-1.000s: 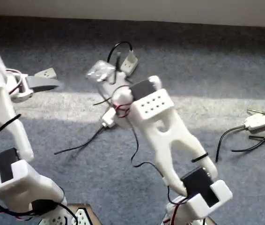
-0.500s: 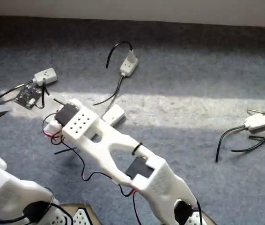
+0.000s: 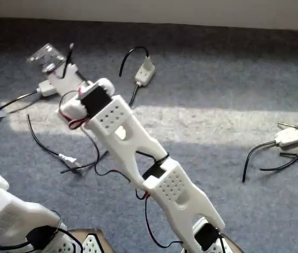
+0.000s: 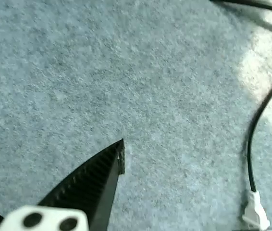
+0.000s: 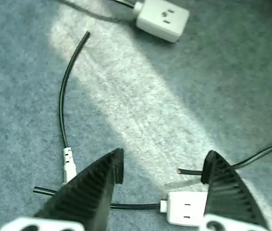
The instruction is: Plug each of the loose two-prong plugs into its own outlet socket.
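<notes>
Looks partly done. Raised over the far-left part of the grey mat point(image 3: 217, 79): the right gripper point(image 5: 164, 166), fingers apart, holding nothing. Framed between those fingers in its wrist view, down on the mat and apparently untouched: an outlet socket point(image 5: 184, 208) on a black cord, face up, slots empty. Near it, a loose two-prong plug point(image 5: 68, 166) at the end of a curved black cord point(image 5: 64, 91), lying free and joined to no socket. Toward the far-left corner, a second outlet socket point(image 5: 162, 17), also face up and empty.

Near the left edge, over bare mat: the left gripper point(image 4: 121, 159). Nothing against the toothed face of its one visible finger point(image 4: 95, 185), so judged apart, and carrying nothing. At the corner of that wrist view, what seems to be the same plug.

Near the middle of the far edge, one more white socket, a plug already in it. At the right edge, two white pieces point(image 3: 296, 138) lying side by side, too small to tell whether either is mated.

Left to do, as a judgement: grasp the loose plug, line its prongs up with an empty socket, press home, then repeat for any other unplugged end.
</notes>
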### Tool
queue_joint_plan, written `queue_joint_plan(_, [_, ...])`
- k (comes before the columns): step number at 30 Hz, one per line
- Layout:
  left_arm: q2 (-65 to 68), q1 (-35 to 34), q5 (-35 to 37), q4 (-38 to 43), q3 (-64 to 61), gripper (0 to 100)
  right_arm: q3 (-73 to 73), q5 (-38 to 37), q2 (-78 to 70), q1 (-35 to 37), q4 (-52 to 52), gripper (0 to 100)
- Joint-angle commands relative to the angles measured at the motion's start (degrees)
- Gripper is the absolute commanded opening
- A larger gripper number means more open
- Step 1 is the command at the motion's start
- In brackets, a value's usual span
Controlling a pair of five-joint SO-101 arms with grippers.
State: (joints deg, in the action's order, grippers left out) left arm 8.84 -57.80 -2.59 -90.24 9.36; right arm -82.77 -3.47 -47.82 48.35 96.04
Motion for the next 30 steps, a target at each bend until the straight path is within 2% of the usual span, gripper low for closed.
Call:
queue_joint_plan(1, [-2.4, 11.4, 1.0, -9.7, 0.3, 59, -16.8, -4.8, 1.8, -8.6, 5.2, 26.0])
queue_joint_plan(4, [-3.0, 20.9, 8.5, -10.1, -6.4, 59, -18.4, -5.3, 5.2, -16.7, 5.2, 26.0])
queue_joint_plan(7, [-2.9, 29.1, 16.1, -9.2, -12.7, 59, -12.1, -5.4, 10.8, -24.0, 5.2, 26.0])
queue_joint_plan(13, [-2.4, 37.1, 28.0, 1.8, -22.7, 59, 6.1, -5.5, 21.3, -34.1, 5.1, 26.0])
queue_joint_plan(17, [-2.5, 38.7, 29.5, 8.4, -25.7, 59, 13.6, -5.5, 25.3, -38.0, 5.0, 26.0])
queue_joint_plan(21, [-2.3, 39.3, 29.8, 8.9, -26.2, 59, 14.8, -6.1, 26.2, -42.6, 4.9, 26.0])
queue_joint_plan(27, [-2.4, 39.7, 29.8, 9.1, -30.8, 59, 14.9, -14.7, 24.7, -49.4, 4.9, 26.0])
queue_joint_plan(30, [-3.0, 39.5, 29.8, 11.8, -33.3, 59, 14.5, -18.6, 22.6, -51.9, 4.8, 26.0])
